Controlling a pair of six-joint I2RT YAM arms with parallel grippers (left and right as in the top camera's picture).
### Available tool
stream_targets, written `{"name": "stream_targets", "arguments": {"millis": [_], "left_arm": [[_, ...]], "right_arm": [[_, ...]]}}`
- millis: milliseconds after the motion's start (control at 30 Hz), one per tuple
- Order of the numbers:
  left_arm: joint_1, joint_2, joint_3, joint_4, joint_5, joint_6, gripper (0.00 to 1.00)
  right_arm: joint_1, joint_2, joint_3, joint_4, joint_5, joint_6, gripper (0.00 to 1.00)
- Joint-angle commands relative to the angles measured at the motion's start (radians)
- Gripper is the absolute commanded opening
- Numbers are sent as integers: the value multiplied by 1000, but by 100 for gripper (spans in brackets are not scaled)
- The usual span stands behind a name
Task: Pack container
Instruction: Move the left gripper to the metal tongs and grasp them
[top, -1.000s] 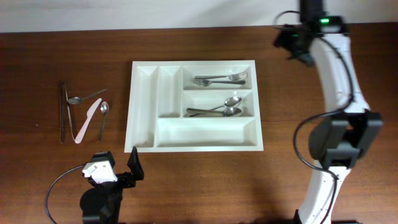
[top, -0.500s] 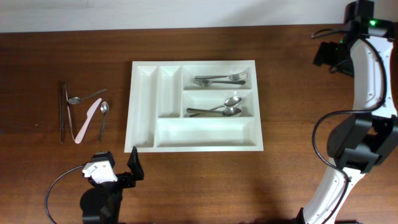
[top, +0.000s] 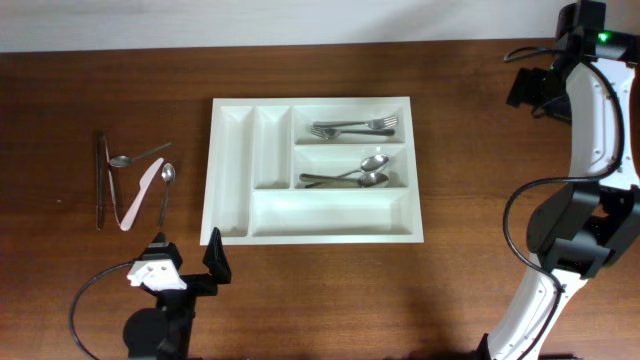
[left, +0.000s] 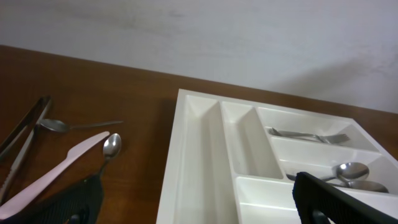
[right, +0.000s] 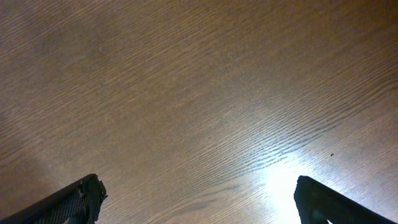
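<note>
Sorting by kind explains the container (top: 230, 180): forks (top: 352, 128) fill one compartment, spoons (top: 352, 176) another. Left pincer (left: 196, 186) sits spread near the loose knife (top: 140, 194); right pincer (right: 196, 186), spread too, hangs aside.

Left arm (top: 158, 276) low, right arm (top: 592, 120) outstretched; all 4 fingers (left: 323, 199) wide apart.

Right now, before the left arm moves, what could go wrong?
1. The knife, the spoon beside it, the upper spoon and the tongs lie bunched close; grabbing one may drag a neighbour.
2. The left end effector sits open near the front-left corner of the tray; swinging out could nudge it.
</note>
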Motion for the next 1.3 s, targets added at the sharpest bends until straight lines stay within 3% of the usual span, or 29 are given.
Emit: {"name": "stream_targets", "arguments": {"millis": [0,233,433,600,700,867,967,1033,1133,1267], "left_arm": [[4,94,148,-35,-45,17,99],[4,496,543,-236,-108,156,99],[4,862,920,-556,-91,157,99],[4,1066,1118,-772,172,157,99],[4,1133,1133,-795,393,157,99],[1,1201,1133,-795,599,158,99],[0,1235,1133,-793,560,180,99],[5,1265,1133,-786,461,156,99],[41,1323,1133,-790,268,-32,99],[164,1419,1133,-775,147,-180,99]], "right_arm": [[3,5,4,-3,19,-7,99],[3,5,4,-3,19,-7,99],[3,5,4,-3,19,-7,99],[3,5,4,-3,19,-7,99],[3,5,4,-3,19,-7,99],[3,5,4,-3,19,-7,99],[3,5,4,-3,19,-7,99],[3,5,4,-3,19,-7,99],[3,5,4,-3,19,-7,99],[3,5,4,-2,19,-7,99]]}}
